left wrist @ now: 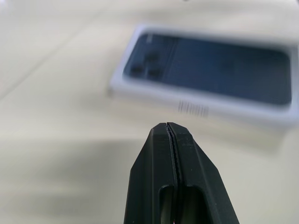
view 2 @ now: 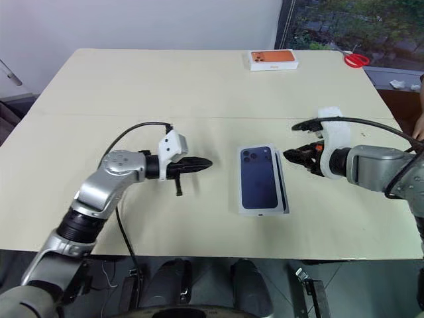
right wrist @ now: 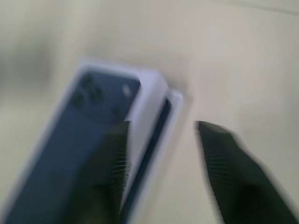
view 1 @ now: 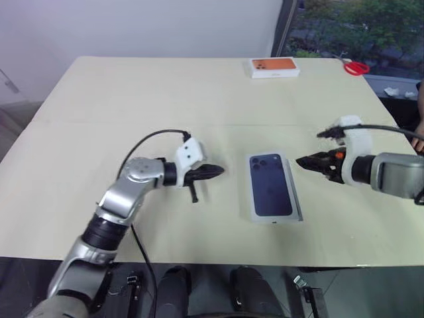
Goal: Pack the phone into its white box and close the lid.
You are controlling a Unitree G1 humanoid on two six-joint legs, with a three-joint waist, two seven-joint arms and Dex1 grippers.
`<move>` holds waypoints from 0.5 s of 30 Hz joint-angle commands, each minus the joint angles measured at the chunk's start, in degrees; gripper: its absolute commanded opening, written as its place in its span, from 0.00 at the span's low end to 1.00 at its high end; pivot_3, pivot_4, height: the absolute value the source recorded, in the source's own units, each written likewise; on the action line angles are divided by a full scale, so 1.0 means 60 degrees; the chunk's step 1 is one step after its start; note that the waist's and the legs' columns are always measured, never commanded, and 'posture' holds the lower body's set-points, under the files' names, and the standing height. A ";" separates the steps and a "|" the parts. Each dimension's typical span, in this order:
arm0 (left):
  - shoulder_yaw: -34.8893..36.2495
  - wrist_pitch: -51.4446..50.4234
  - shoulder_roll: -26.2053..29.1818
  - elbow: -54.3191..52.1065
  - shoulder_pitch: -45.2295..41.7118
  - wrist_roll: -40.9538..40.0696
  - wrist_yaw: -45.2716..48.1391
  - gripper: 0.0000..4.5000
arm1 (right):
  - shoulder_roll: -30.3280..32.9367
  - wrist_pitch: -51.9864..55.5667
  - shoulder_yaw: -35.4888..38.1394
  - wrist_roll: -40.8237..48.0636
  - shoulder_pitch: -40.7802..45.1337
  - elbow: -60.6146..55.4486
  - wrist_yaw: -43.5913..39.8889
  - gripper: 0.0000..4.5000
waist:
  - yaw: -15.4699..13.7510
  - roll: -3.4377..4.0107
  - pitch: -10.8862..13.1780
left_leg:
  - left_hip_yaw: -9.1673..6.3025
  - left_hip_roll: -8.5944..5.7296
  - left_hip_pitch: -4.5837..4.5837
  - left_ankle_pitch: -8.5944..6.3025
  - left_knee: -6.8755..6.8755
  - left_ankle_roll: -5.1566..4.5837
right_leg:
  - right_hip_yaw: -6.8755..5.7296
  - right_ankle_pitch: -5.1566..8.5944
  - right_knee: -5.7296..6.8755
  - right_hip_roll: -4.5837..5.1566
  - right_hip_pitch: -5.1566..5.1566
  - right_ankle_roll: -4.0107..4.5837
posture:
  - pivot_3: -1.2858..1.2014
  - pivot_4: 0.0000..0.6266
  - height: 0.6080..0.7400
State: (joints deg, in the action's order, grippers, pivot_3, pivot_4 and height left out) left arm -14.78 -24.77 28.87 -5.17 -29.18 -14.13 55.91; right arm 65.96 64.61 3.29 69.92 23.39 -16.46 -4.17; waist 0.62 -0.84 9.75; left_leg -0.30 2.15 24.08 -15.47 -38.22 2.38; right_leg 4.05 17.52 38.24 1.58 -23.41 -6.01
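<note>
Cream table (view 1: 132, 106) carries the box (view 2: 283, 192) in its middle with the lid (view 2: 260, 177) laid on top but shifted left, so a dark strip, probably the phone, shows at the right edge and seating remains; left gripper (view 1: 215, 171) pressed together, right gripper (right wrist: 161, 154) spread.

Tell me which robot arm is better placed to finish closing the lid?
Probably the right. The right gripper is open and close beside the lid, on the side where the lid seems to sit crooked over its white box. The left gripper is shut and farther away.
</note>
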 commanded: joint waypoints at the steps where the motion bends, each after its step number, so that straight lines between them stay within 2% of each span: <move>1: -0.0376 -0.0165 0.0130 -0.0397 -0.0096 0.0162 0.0266 0.00 | 0.0535 -0.0615 -0.0300 -0.1778 -0.0203 -0.0713 -0.1263 0.01 | -0.0014 -0.0001 0.0000 | 0.0000 -0.0002 0.0002 0.0000 -0.0001 0.0000 | 0.0000 0.0000 0.0000 0.0003 0.0000 0.0000 | 0.52 0.24 0.89; 5: -0.1248 -0.0253 -0.0119 -0.0050 -0.0419 0.0843 0.0220 0.00 | 0.0632 -0.0980 -0.0582 -0.3082 -0.0560 -0.1018 -0.2213 0.01 | -0.0003 -0.0001 0.0000 | -0.0001 -0.0010 0.0001 0.0000 -0.0002 0.0000 | 0.0000 0.0000 -0.0004 0.0006 0.0003 0.0000 | 0.52 0.24 0.89; 8: -0.1923 -0.0679 -0.0750 0.0495 -0.0965 0.1313 -0.0024 0.00 | 0.0584 -0.1129 -0.0680 -0.3766 -0.0794 -0.1348 -0.2768 0.01 | -0.0022 -0.0001 0.0001 | -0.0004 -0.0017 0.0002 0.0000 -0.0004 0.0000 | -0.0002 0.0000 -0.0003 0.0005 0.0005 0.0000 | 0.52 0.24 0.89; 15: -0.2297 -0.1194 -0.1674 0.1002 -0.1468 0.1598 -0.0307 0.00 | 0.0200 -0.0986 -0.0533 -0.4593 -0.1074 -0.1732 -0.3300 0.01 | 0.0029 -0.0001 0.0001 | -0.0010 -0.0016 -0.0005 0.0000 -0.0002 0.0000 | 0.0002 0.0000 0.0008 -0.0004 0.0002 -0.0001 | 0.52 0.24 0.89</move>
State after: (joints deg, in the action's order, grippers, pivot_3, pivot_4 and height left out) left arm -28.14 -31.68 19.22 1.08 -36.90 -5.20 54.47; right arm 67.40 58.88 -1.68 43.39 16.77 -24.66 -23.30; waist 0.80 -0.85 9.75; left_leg -0.36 2.05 24.04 -15.47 -38.22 2.38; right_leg 4.06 17.52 38.30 1.56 -23.39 -6.02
